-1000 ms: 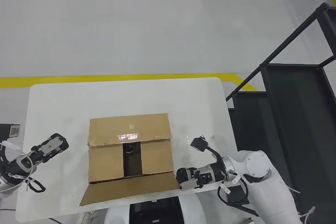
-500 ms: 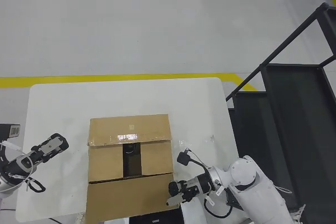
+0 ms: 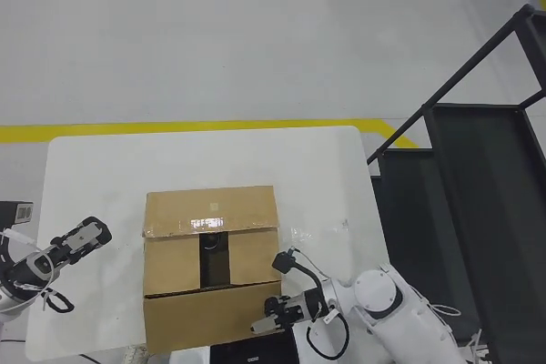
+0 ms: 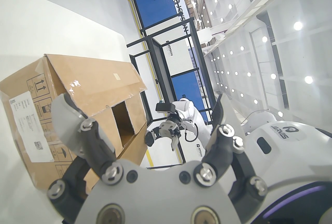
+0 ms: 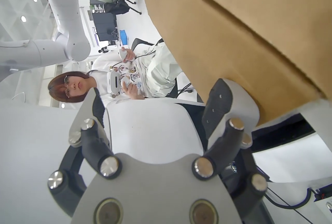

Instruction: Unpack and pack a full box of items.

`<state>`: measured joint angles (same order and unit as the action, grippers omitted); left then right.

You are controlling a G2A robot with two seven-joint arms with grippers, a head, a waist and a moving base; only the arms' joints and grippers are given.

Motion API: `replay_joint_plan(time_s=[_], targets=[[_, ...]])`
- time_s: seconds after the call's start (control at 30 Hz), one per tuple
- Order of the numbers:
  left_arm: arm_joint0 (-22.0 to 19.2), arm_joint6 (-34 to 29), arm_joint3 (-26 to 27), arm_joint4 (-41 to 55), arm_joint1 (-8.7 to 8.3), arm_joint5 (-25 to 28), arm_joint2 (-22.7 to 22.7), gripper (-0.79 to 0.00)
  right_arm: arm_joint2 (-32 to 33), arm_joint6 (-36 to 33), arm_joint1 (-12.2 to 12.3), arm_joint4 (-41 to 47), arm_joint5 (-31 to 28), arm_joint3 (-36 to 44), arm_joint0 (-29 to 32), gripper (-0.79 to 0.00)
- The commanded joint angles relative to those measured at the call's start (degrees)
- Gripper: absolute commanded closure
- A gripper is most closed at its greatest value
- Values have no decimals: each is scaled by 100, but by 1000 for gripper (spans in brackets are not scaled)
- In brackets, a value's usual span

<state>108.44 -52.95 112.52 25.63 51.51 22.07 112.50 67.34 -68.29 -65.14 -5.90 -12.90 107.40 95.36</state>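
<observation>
Right tool [image 3: 267,320] probably touching box [image 3: 209,207] flap's edge

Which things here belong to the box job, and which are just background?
Job: cardboard box; its near flap; right gripper at that flap, open; left gripper off to the box's side, open.
Background: white table; yellow floor line; black metal rack.

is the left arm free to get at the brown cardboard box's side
Probably yes: the open left gripper sits beside the brown cardboard box, with only bare white table between them.
</observation>
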Motion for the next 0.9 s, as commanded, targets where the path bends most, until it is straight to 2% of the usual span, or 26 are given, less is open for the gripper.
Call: replay_joint_plan(time_s=[0.0,0.1,0.27,0.5,0.6,0.77,0.87], targets=[[7,-122,87,88,0,-102,-39,-785,-15,57,14,-5,-30,-5,7,-785],[54,-678,156,439,-17,-234,-27,-785,31,123,48,0,-100,18,60,-785],[77,-1975,40,1226,-60,-428,-3,-785,50,254,100,-103,-161,75,174,-785],[-73,-2885,-336,1253,-109,-806,-303,-785,19,482,151,-61,-282,82,258,-785],[-264,-2882,-544,951,-122,-789,-483,-785,21,548,174,-13,-350,78,285,-785],[-710,-2359,-901,338,-115,-638,-884,-785,65,666,216,80,-455,88,341,-785],[-974,-2137,-1085,280,-96,-505,-1154,-785,106,703,245,131,-513,104,381,-785]])
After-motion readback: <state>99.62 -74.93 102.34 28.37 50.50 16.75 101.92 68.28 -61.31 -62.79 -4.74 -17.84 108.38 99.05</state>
